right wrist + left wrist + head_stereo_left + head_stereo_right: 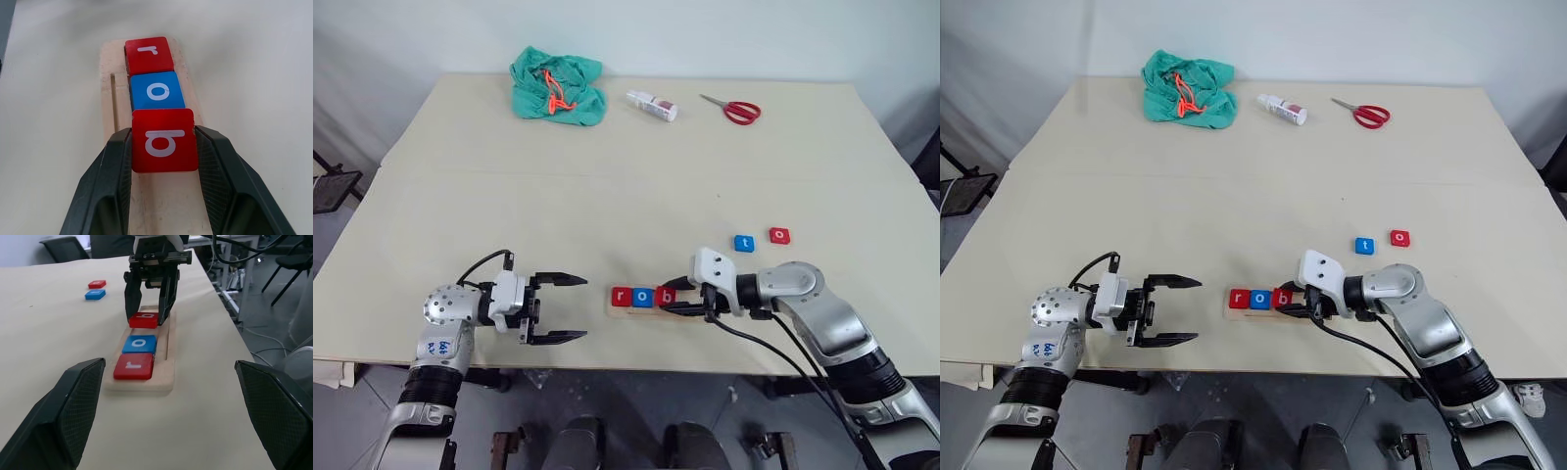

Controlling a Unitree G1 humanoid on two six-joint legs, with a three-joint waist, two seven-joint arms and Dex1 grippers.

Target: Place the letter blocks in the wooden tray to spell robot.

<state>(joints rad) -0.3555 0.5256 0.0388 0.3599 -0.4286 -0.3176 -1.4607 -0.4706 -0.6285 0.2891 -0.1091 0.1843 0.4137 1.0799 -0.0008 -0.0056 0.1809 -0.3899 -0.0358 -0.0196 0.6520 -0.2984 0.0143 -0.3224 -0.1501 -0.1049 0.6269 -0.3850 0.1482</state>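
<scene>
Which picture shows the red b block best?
The right wrist view: the red b block is close up between the right claw fingers. The left wrist view shows it farther off; the eye views show it tiny on the wooden tray.

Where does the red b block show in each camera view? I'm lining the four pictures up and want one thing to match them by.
Left eye view: red b block, third in the wooden tray, at the right hand.
Right eye view: the same spot, low centre.
Left wrist view: upper middle, between the right hand's fingers.
Right wrist view: centre, between the fingers.
Shared landmark: the blue o block beside it.
</scene>
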